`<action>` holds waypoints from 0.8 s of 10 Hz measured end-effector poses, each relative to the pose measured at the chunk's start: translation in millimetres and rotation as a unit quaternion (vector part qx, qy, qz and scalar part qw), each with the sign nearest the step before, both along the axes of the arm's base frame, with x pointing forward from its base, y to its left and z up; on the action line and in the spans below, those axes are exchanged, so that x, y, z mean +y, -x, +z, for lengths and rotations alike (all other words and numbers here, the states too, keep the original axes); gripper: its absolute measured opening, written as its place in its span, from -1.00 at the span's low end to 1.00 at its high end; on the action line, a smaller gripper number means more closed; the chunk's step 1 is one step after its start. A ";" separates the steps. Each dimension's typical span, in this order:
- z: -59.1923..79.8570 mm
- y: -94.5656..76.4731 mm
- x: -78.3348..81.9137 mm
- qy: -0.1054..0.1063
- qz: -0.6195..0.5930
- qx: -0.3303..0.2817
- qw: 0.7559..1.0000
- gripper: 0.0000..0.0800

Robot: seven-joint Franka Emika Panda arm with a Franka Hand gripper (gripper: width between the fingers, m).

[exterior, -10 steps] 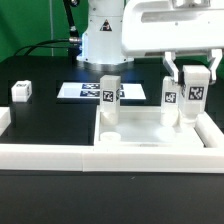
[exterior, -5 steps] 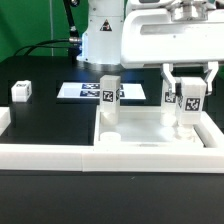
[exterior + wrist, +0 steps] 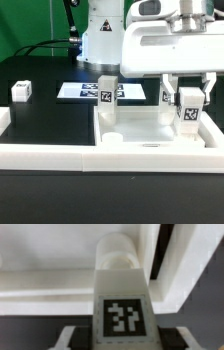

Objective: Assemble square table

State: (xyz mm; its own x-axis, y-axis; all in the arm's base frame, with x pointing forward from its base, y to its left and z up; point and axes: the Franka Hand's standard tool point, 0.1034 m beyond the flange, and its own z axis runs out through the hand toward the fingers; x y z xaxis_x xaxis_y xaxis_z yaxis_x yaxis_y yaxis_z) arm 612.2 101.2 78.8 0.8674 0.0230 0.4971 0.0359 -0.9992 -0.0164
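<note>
Fingers (image 3: 170, 92) of the gripper (image 3: 189, 102) are clenching a tagged leg (image 3: 190, 120) from both sides, holding it upright with its black-white tag facing the camera, at the right of the exterior view's frame. That leg is hanging over the near right corner of the square tabletop (image 3: 150, 138); whether its foot is touching the socket, cannot tell.

A second leg (image 3: 108, 93) is standing upright at the tabletop's far left corner, near the frame's centre. A third leg (image 3: 21, 92) is lying on the black table (image 3: 45, 115) at the left of the frame, well apart from the tabletop. The marker board (image 3: 76, 90) is lying flat behind, between those two legs. The border wall (image 3: 50, 155) is running along the lower frame.

Wrist view: the fingers (image 3: 72, 338) are flanking the tagged leg (image 3: 122, 297), with the white tabletop (image 3: 50, 280) blurred beyond it.
</note>
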 end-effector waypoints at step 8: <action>-0.4 -5.0 -2.4 0.012 0.017 -0.029 0.999 0.40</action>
State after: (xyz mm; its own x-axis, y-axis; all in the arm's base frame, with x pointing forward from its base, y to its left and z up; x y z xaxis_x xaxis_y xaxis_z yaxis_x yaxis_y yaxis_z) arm 617.2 98.9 78.5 0.8352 0.0648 0.5461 0.0706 -0.9975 0.0104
